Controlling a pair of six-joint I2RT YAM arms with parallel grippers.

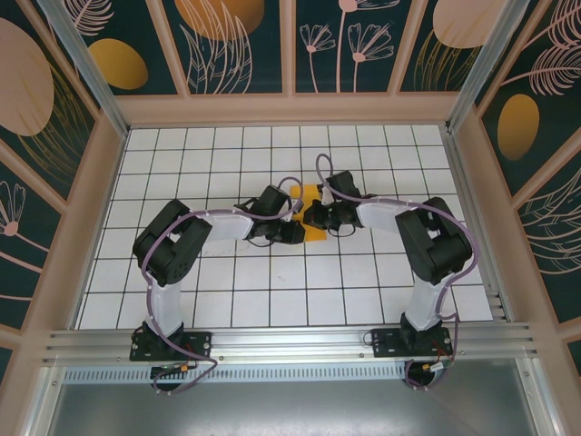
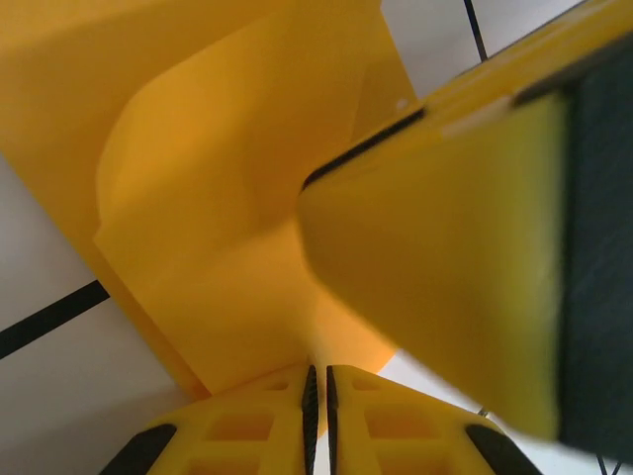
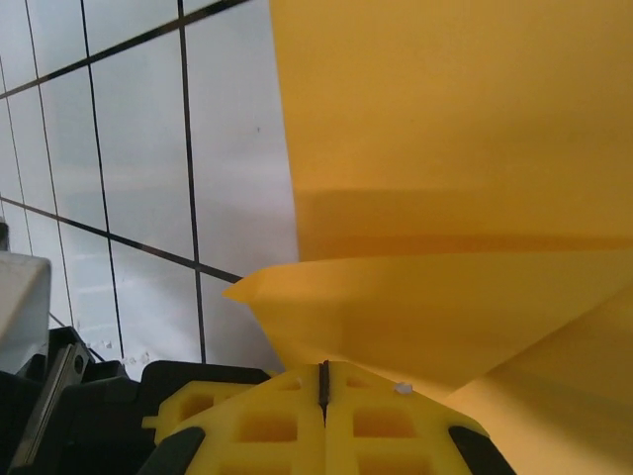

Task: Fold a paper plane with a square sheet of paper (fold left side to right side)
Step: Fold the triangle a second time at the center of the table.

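White gridded table [image 1: 227, 291] enclosed by dark panels with a botanical pattern [image 1: 236, 36], top external view; the left arm [image 1: 172, 245] and the right arm [image 1: 431, 241] reach inward from the near edge, so that the left gripper [image 1: 292, 233] and the right gripper [image 1: 313, 216] meet close together near the table's middle; the orange-yellow sheet of paper [image 1: 311, 193] lies under and between them, largely covered, with small parts showing beyond and nearer than the fingers. Left wrist view: the left gripper [image 2: 318, 391] has its yellow fingers drawn together to a thin slit, over the sheet of paper [image 2: 218, 218], which shows beyond the slit as a curved, folded layer lifted off the table [image 2: 59, 396]; a blurred yellow-and-black part [image 2: 445, 247] stands close to the lens on the right, touching or just beside the paper; which, cannot be told. Right wrist view: the right gripper [image 3: 323, 381] has its fingers pressed together on the sheet of paper [image 3: 445, 148]; a folded layer with a straight crease spreads upward and rightward from the fingertips; the table [image 3: 237, 148] with dark grid lines shows at left.
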